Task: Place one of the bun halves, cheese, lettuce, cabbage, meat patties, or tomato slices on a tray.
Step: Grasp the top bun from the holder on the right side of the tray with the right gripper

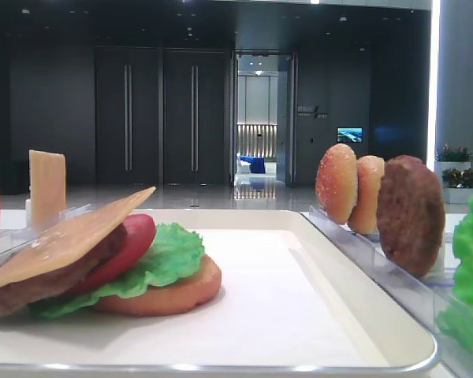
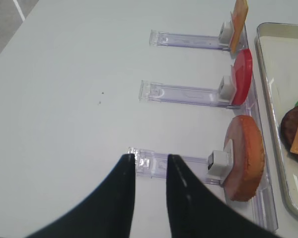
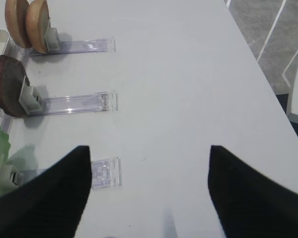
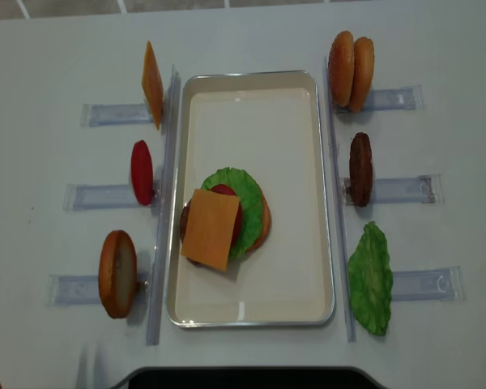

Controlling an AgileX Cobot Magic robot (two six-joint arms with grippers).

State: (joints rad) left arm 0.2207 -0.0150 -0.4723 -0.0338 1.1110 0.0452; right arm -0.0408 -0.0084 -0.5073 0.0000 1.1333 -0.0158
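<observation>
the white desk (image 4: 251, 32) was seen carrying the cream tray (image 4: 251, 304), on whose liner a stack was laid: bun bottom, lettuce (image 4: 245, 188), tomato slice, meat patty and, on top, a tilted cheese slice (image 4: 210, 228). two bun halves (image 4: 350, 70) were stood in a clear rack right of the tray. the right gripper (image 3: 149, 193) was held wide apart above bare desk, nothing between its fingers; the left gripper (image 2: 150, 191) was parted narrowly, empty, over a rack end.
</observation>
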